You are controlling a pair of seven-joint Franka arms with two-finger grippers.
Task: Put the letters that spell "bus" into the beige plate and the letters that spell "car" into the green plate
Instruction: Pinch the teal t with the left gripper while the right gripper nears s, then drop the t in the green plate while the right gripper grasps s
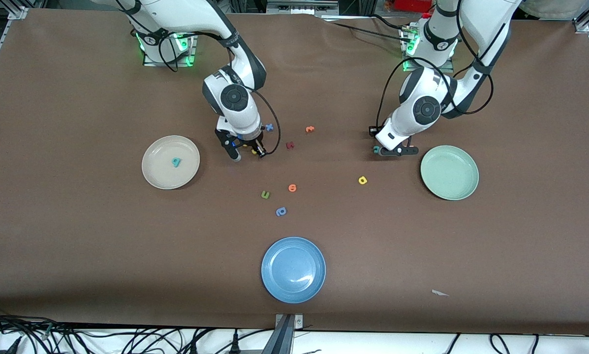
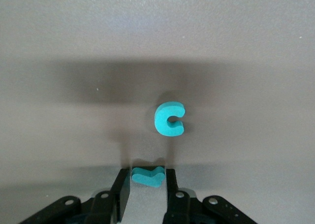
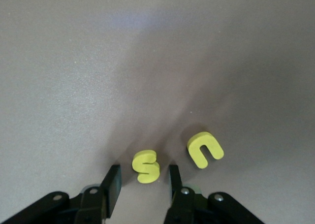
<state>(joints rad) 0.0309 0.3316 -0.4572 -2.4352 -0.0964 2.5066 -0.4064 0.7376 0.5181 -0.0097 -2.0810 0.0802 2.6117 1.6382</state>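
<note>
My left gripper (image 2: 146,176) is part open around the teal "r" (image 2: 147,176), low over the table beside the green plate (image 1: 449,172), on the side toward the middle. The teal "c" (image 2: 170,118) lies flat just ahead of it. My right gripper (image 1: 246,150) is down at the table beside the beige plate (image 1: 170,162). It is open, with a gap on each side of the yellow "s" (image 3: 146,166) between its fingers. The yellow "u" (image 3: 204,149) lies next to the "s". The teal "b" (image 1: 176,162) lies in the beige plate. The yellow "a" (image 1: 362,180) lies on the table nearer the front camera than the left gripper.
A blue plate (image 1: 293,269) sits near the table's front edge. Loose letters lie mid-table: two orange (image 1: 292,187) (image 1: 309,129), a dark red one (image 1: 290,145), a green one (image 1: 265,195), a periwinkle one (image 1: 281,211) and a blue one (image 1: 269,127).
</note>
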